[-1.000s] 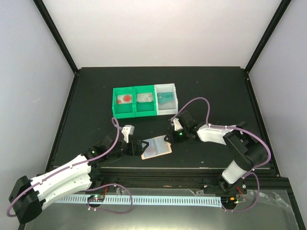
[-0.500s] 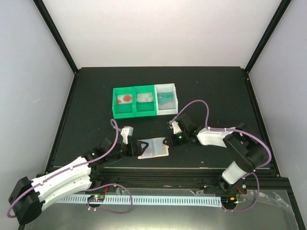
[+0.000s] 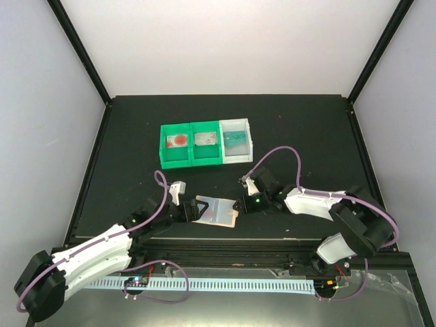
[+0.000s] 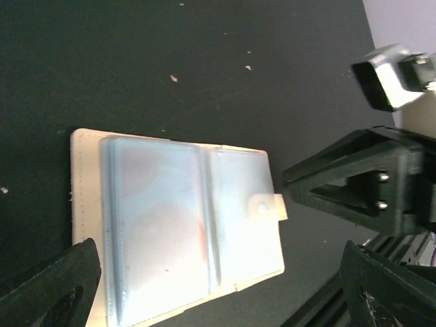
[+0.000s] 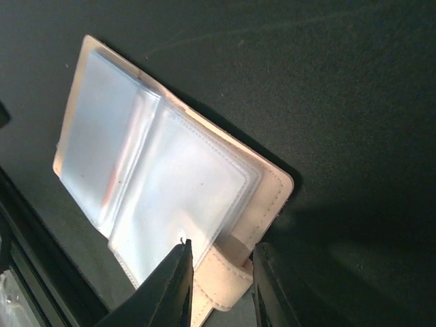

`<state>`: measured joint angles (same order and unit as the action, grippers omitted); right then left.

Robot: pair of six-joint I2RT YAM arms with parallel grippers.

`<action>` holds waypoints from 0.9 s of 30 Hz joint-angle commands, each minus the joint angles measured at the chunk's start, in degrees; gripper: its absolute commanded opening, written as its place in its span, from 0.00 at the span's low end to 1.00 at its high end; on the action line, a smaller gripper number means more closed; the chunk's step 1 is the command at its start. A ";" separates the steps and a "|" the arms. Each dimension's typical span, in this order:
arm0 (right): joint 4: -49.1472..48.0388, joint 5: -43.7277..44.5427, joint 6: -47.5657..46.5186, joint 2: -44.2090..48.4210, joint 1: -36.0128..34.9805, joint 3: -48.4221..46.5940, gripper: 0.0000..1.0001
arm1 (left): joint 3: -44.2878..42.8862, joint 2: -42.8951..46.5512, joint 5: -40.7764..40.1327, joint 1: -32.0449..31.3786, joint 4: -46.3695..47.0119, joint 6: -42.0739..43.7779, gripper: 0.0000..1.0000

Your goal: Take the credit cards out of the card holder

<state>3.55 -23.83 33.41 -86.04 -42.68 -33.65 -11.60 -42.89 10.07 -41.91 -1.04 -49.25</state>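
Mostly glossy sleeves (image 5: 136,170), rounded tan card holder (image 4: 176,228)

The top external camera sits high above the near edge of the black table (image 3: 136,136) and looks steeply down on all of it from afar. Each wrist camera hangs close over the table, facing down from opposite sides. All three views share the open card holder (image 3: 216,210), large in both wrist views.
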 commanded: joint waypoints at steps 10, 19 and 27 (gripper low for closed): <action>0.23 3.36 6.33 9.43 -2.26 -0.37 0.30 | 1.52 -8.06 6.73 3.11 8.87 2.47 0.93; -1.00 2.93 7.36 11.02 -3.03 0.14 0.30 | 2.47 -16.20 10.66 3.07 15.42 0.08 0.89; -3.44 1.98 8.65 9.44 -5.10 0.25 0.29 | 4.00 -17.60 15.51 2.50 22.03 -5.91 0.87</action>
<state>2.83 -21.56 41.01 -75.81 -46.35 -33.65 -8.93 -60.90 21.76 -39.07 15.18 -51.09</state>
